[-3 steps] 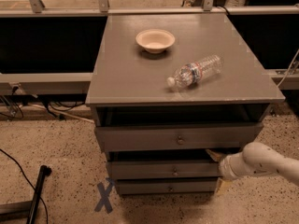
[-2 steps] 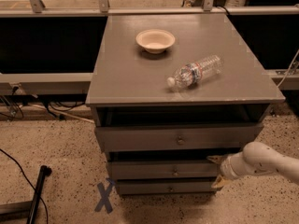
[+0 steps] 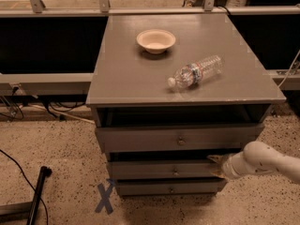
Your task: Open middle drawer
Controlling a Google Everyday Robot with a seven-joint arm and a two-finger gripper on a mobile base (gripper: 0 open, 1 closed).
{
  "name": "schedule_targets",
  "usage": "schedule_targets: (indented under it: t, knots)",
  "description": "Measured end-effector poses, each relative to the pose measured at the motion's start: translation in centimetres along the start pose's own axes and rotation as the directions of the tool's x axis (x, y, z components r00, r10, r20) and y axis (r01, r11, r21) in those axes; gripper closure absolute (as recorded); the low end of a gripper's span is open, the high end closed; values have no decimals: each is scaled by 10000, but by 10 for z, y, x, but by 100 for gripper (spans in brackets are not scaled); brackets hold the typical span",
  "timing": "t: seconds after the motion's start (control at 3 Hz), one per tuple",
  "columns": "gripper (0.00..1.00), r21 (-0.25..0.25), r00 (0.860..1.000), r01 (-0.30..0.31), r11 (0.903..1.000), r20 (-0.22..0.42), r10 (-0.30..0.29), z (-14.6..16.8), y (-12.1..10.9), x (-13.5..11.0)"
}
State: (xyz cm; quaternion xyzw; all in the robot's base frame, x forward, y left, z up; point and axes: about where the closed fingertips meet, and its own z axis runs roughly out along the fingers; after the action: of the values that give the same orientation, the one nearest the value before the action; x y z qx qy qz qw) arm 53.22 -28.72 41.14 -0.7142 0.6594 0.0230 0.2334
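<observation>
The grey cabinet [image 3: 187, 41] has three drawers stacked in its front. The middle drawer [image 3: 154, 169] is a wide, shallow grey front with a small round metal knob [image 3: 175, 171] at its centre. It sits a little forward, with a dark gap above it. My gripper [image 3: 213, 166], on a white arm [image 3: 267, 161] coming in from the right, is at the right end of the middle drawer's front, well right of the knob. The top drawer [image 3: 178, 138] stands out further than the other two. The bottom drawer [image 3: 168, 188] is the narrowest.
A cream bowl [image 3: 156, 40] and a clear plastic bottle [image 3: 196, 71] lying on its side rest on the cabinet top. A blue X [image 3: 105, 197] is taped on the speckled floor at the lower left. A black pole [image 3: 36, 196] and cables lie at the far left.
My gripper has dipped slightly at the right end of the middle drawer. The drawers, bowl and bottle have not moved.
</observation>
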Motion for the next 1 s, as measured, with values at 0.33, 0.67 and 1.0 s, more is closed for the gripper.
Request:
schedule_targets:
  t: [0.33, 0.67, 1.0]
  knots:
    - [94, 6, 10000, 1, 10000, 0, -1, -2, 0, -1]
    - [100, 6, 10000, 1, 10000, 0, -1, -2, -1, -1]
    - [75, 6, 10000, 1, 10000, 1, -1, -3, -1, -1]
